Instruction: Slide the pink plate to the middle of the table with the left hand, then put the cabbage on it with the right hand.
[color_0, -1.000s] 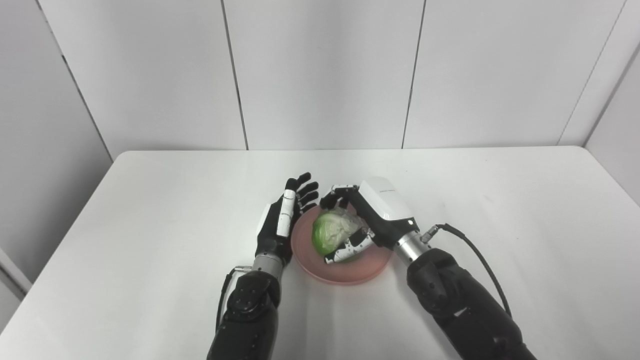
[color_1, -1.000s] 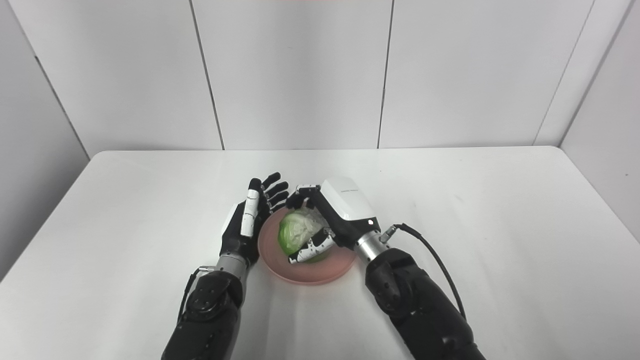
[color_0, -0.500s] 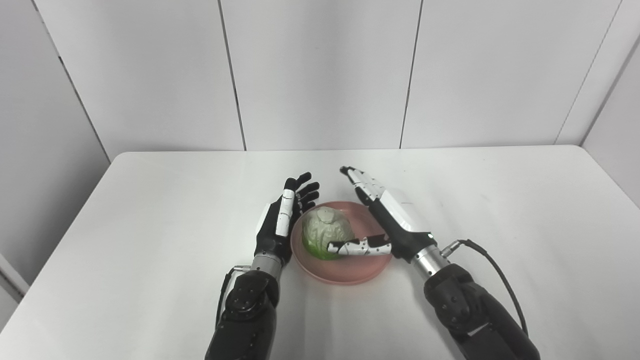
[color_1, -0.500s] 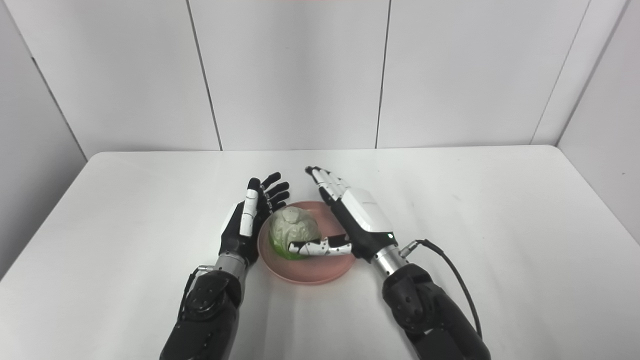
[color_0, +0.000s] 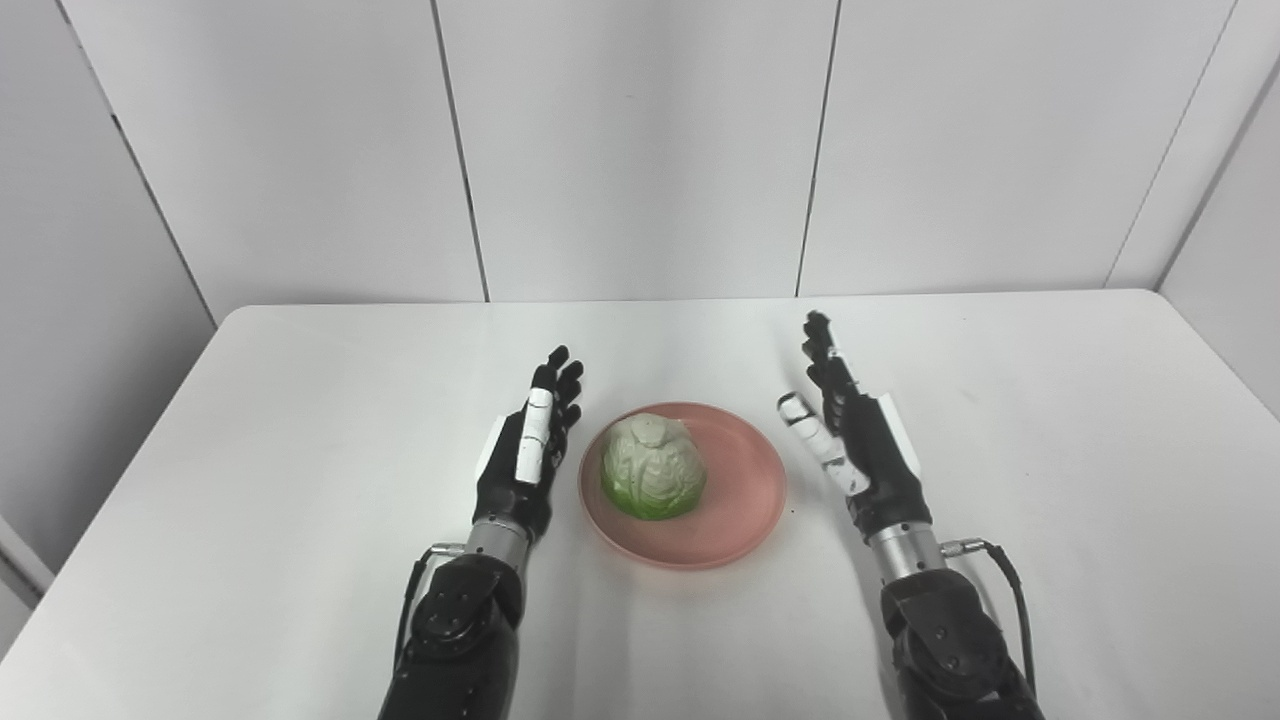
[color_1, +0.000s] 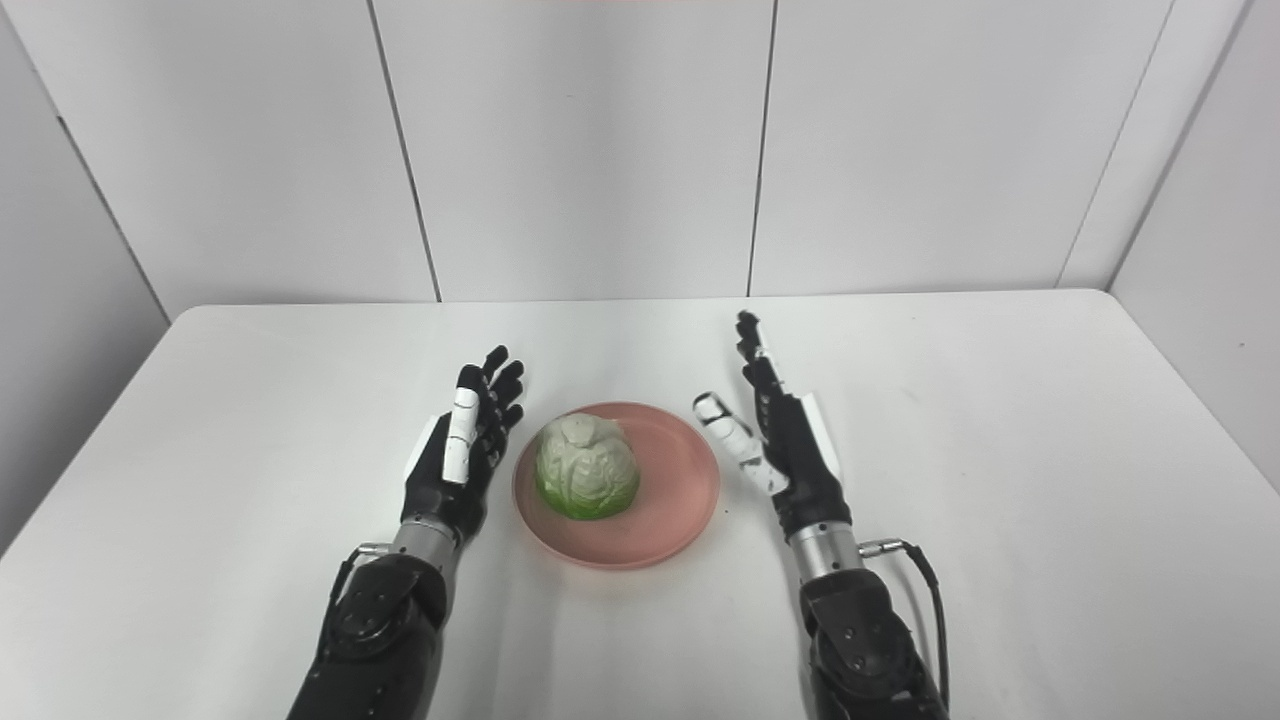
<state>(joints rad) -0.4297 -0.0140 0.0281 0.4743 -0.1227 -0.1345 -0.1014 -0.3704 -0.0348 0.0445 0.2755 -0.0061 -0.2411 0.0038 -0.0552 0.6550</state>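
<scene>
The pink plate (color_0: 740, 500) sits near the middle of the white table. The green and white cabbage (color_0: 653, 479) rests on the plate's left half, free of both hands. My left hand (color_0: 527, 455) is open just left of the plate, fingers apart and pointing away from me, a small gap from the rim. My right hand (color_0: 858, 440) is open just right of the plate, edge-on, fingers straight and holding nothing. In the right eye view the plate (color_1: 680, 500), cabbage (color_1: 586, 479), left hand (color_1: 455, 455) and right hand (color_1: 785, 445) show the same layout.
The white table (color_0: 300, 400) is bounded by grey wall panels at the back and sides. A black cable (color_0: 1005, 590) loops from my right wrist.
My right hand opened, let go of the cabbage on the plate and drew back to the plate's right side. My left hand shifted slightly left, away from the rim.
</scene>
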